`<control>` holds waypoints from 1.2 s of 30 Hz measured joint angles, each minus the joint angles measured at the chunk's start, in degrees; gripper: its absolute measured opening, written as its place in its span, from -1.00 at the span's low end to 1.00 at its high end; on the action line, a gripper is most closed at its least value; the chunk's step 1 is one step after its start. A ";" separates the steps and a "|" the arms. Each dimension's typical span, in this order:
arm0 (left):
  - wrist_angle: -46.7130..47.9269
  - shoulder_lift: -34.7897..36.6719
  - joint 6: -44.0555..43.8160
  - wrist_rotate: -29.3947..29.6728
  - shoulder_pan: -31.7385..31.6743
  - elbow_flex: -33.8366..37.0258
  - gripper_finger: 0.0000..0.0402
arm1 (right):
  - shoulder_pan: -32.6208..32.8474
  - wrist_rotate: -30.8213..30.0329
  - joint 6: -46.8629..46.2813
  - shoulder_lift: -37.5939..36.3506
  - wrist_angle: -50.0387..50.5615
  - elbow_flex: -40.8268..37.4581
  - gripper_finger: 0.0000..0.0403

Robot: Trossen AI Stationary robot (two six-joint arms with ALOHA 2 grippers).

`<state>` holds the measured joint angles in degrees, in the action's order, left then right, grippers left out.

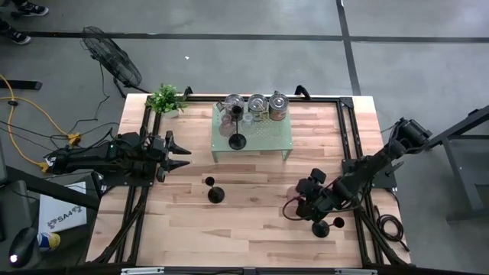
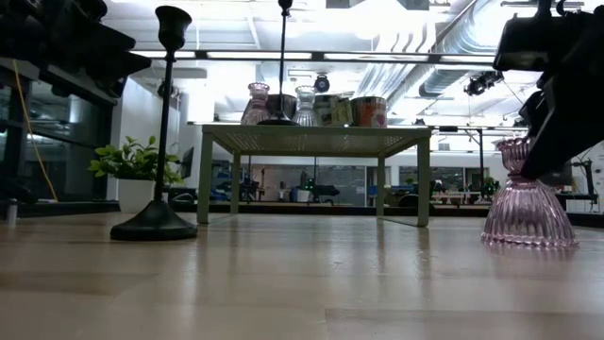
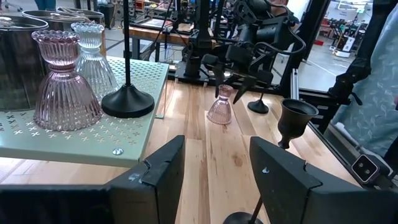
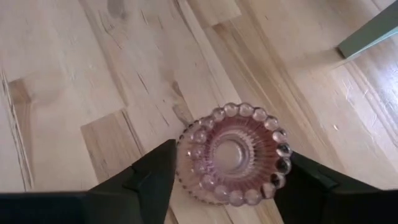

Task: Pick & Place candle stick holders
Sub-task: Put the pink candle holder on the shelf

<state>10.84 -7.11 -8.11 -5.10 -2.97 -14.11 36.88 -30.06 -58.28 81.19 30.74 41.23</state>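
Observation:
One black candle stick holder point(image 1: 237, 140) stands by its round base on the green perforated stand point(image 1: 267, 145). A second point(image 1: 216, 195) stands on the table near the middle, and its cup point(image 3: 297, 118) shows just past my left gripper. A third point(image 1: 321, 228) stands beside my right arm. My left gripper point(image 3: 217, 180) is open and empty at the table's left, level, pointing right. My right gripper point(image 4: 227, 174) points down over a pink ribbed glass holder point(image 4: 233, 155) that stands on the table point(image 2: 528, 203). Its open fingers are on either side of the holder's beaded top rim. My right gripper comes at the pink glass holder from above, one finger point(image 4: 155, 177) on each side of the beaded top rim point(image 4: 186, 149). The fingers stand right at the rim, and I cannot tell whether they touch it. The holder stands upright with its base on the table.
On the green stand are also a pink glass holder point(image 3: 65, 81), a clear glass one point(image 3: 93, 56) and metal tins point(image 1: 278, 107). A potted plant point(image 1: 166, 99) sits at the far left corner. Bare wood lies at the table's near middle. A person's sleeve point(image 3: 379, 93) shows beyond the table.

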 joint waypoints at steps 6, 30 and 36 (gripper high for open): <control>-0.01 0.00 -0.04 0.00 0.01 0.00 -0.12 | -0.02 0.04 0.02 0.00 -0.07 0.00 -0.17; -0.01 0.00 -0.29 0.00 0.01 -0.02 -0.12 | -0.02 0.50 0.00 0.00 -0.39 0.00 -0.23; -0.02 0.00 -0.31 0.00 -0.01 -0.02 -0.12 | -0.02 0.02 -0.44 0.47 -1.36 0.00 0.07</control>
<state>10.83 -7.11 -8.43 -5.10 -2.98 -14.13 36.86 -30.04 -58.72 81.65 29.38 41.23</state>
